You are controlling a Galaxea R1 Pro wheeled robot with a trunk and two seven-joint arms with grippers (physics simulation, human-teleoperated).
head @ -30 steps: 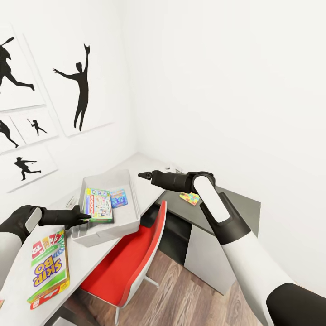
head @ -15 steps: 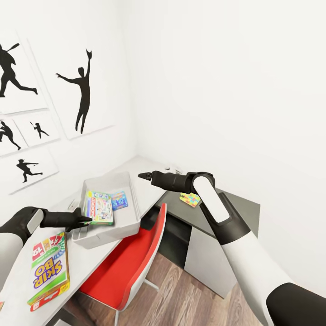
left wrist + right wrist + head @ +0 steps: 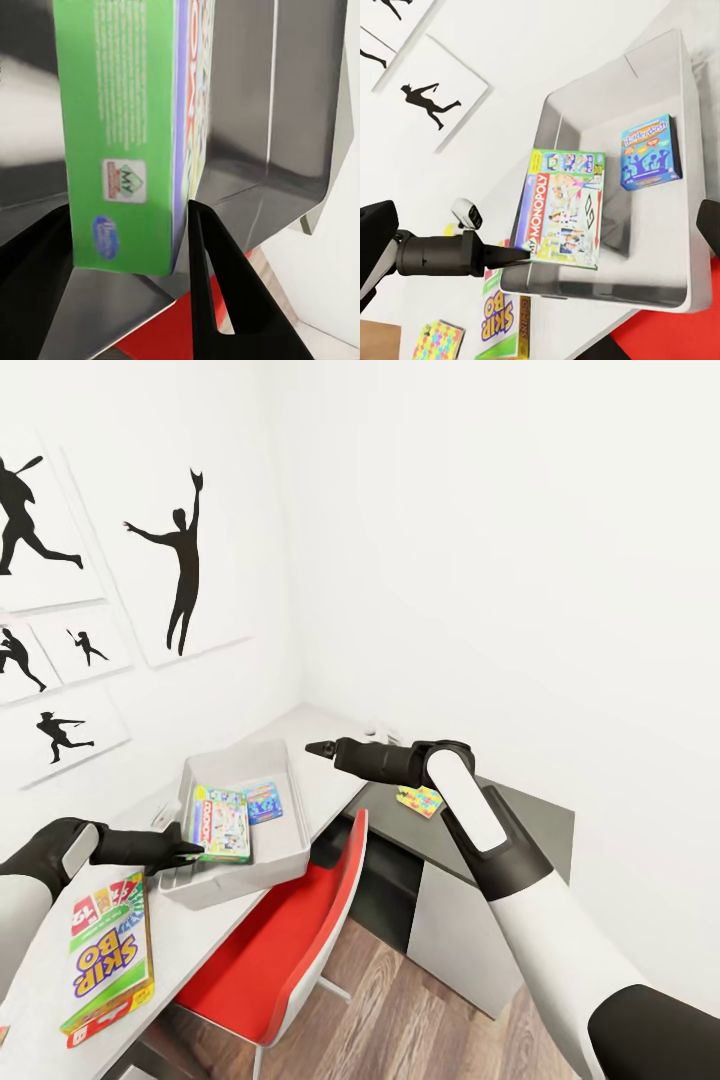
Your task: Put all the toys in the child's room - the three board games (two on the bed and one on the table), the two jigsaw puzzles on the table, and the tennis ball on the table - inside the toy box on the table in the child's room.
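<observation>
The pale grey toy box (image 3: 292, 830) stands on the table (image 3: 190, 930). The Monopoly board game (image 3: 222, 823) leans on the toy box's near wall, and a small blue game (image 3: 263, 801) lies flat beside it. My left gripper (image 3: 190, 849) is open around the Monopoly box's green edge (image 3: 120, 135). Above the table's far end, my right gripper (image 3: 315, 747) hovers open and empty. The Skip-Bo game (image 3: 108, 950) lies near the table's front. One jigsaw puzzle (image 3: 420, 798) rests on the dark cabinet, another (image 3: 435, 341) beside Skip-Bo. The tennis ball shows partly behind my left gripper, and the bed is out of view.
A red chair (image 3: 290, 930) is pushed under the table below the toy box. The lower dark grey cabinet (image 3: 520, 810) fills the corner to the right. Walls with black silhouette pictures (image 3: 180, 560) close the far side. Wood floor (image 3: 400, 1010) lies below.
The head view shifted a little. The Monopoly box has sunk slightly lower into the toy box, toward its near wall. Both arms have stayed almost still.
</observation>
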